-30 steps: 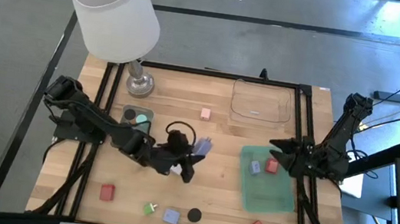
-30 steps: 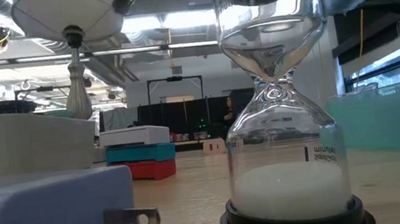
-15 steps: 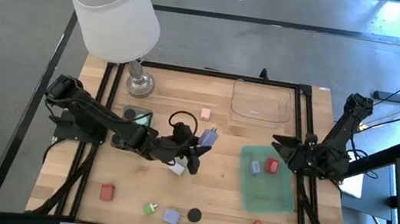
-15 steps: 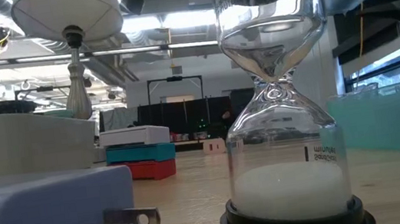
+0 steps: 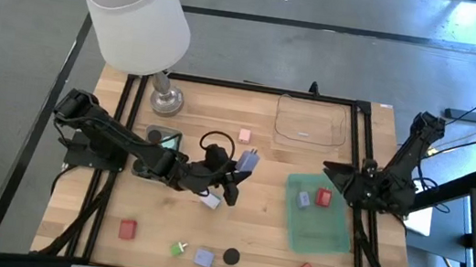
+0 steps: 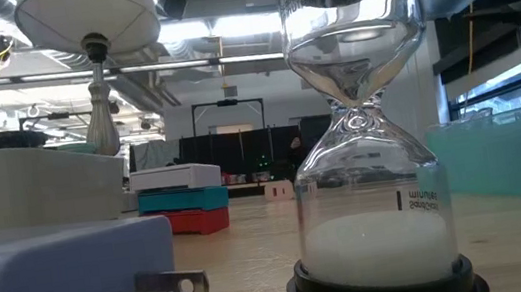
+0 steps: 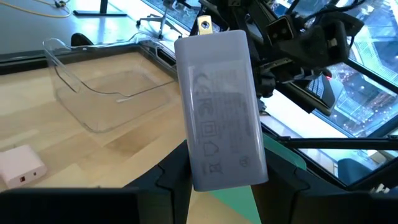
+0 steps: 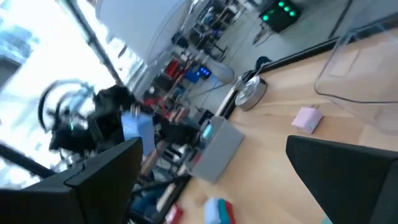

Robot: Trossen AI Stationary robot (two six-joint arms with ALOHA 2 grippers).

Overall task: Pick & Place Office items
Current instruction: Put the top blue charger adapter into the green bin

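The white-shaded lamp (image 5: 134,11) stands at the surface's (image 5: 257,201) far left corner. The green tray (image 5: 321,228) holds a lilac-blue block (image 5: 304,199) and a red block (image 5: 323,197); the clear tray (image 5: 312,123) lies beyond it. The left hand (image 5: 240,173), mid-surface, clamps a lilac-blue plug adapter (image 7: 219,109) lifted clear. The right hand (image 5: 331,178) hovers spread wide over the green tray's edge.
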